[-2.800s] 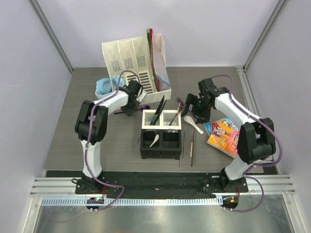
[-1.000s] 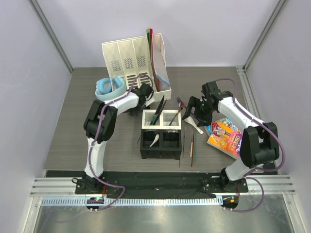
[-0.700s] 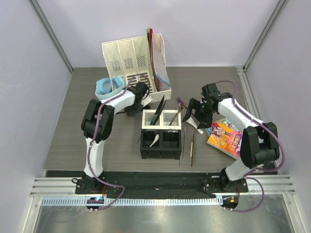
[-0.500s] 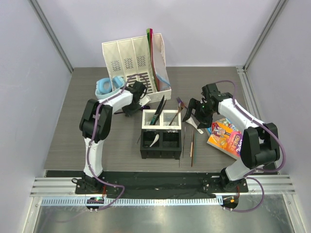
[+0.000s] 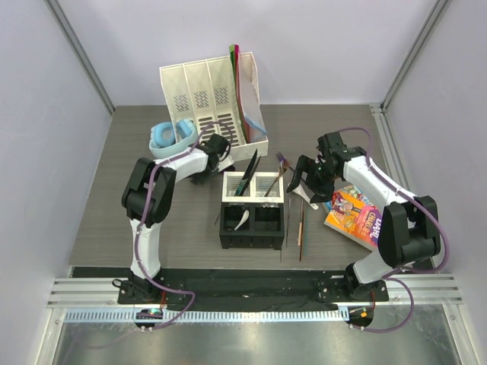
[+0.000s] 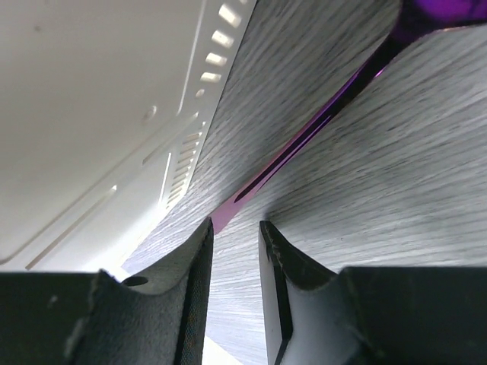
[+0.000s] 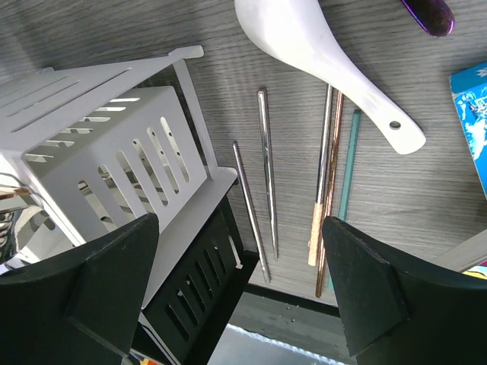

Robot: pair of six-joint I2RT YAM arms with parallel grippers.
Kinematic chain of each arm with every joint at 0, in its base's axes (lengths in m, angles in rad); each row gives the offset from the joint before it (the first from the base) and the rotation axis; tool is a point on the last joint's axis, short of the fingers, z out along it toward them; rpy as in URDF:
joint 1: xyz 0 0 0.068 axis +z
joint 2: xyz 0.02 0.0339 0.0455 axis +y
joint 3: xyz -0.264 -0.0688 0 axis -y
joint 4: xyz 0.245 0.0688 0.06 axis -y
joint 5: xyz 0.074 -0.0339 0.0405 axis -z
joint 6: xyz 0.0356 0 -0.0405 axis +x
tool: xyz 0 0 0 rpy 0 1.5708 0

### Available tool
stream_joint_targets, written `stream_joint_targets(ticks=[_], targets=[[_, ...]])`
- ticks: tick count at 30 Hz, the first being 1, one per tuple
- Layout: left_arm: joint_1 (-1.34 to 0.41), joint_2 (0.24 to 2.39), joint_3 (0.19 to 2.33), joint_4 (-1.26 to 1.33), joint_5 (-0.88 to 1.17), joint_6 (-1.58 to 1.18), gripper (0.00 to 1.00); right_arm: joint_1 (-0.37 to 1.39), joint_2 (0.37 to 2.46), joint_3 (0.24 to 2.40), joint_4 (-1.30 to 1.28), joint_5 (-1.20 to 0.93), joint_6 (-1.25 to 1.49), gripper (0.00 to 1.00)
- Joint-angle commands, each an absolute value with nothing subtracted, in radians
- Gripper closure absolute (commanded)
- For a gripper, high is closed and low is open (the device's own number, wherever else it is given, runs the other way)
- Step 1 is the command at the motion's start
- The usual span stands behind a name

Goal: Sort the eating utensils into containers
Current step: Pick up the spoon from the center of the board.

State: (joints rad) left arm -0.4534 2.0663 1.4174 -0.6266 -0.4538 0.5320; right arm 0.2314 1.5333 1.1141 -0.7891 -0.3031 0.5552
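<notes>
A purple metal utensil [image 6: 319,125] lies on the table by the organiser's base. My left gripper [image 6: 234,224] is low over the table and open by a narrow gap. The purple handle's end sits just beyond its left fingertip [image 6: 204,232], and nothing is between the jaws. My right gripper [image 7: 240,220] hangs wide open over metal chopsticks [image 7: 266,167] and brown chopsticks [image 7: 327,175], with a white soup spoon [image 7: 327,61] ahead. The four-cell caddy [image 5: 225,199] holds black pieces [image 5: 249,173] in a white cell and a white spoon [image 5: 242,220] in a black cell.
The tall white file organiser [image 5: 213,99] stands at the back, close to my left gripper [image 5: 219,161]. Blue headphones [image 5: 169,135] lie to its left. A colourful book [image 5: 351,213] lies right of the chopsticks [image 5: 300,228], near my right gripper [image 5: 308,181].
My left gripper has slid a little to the left along the organiser's base, and its jaws have narrowed and widened again. The right arm has hardly moved.
</notes>
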Motion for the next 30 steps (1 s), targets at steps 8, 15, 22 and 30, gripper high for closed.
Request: stream_joint_targets(ticks=[8,15,22,30], targets=[[-0.446,2.148,1.505,-0.779,-0.321,0.558,0.76,0.219,1.444,1.063,-0.782,-0.33,0.572,0.06],[-0.445,2.171,1.531,-0.805,-0.281,0.563,0.77,0.219,1.422,1.04,-0.788,-0.334,0.58,0.06],[-0.445,2.171,1.526,-0.761,-0.346,0.572,0.76,0.216,1.408,1.038,-0.804,-0.333,0.581,0.06],[-0.43,2.201,1.525,-0.655,-0.523,0.6,0.73,0.213,1.41,1.039,-0.81,-0.331,0.58,0.06]])
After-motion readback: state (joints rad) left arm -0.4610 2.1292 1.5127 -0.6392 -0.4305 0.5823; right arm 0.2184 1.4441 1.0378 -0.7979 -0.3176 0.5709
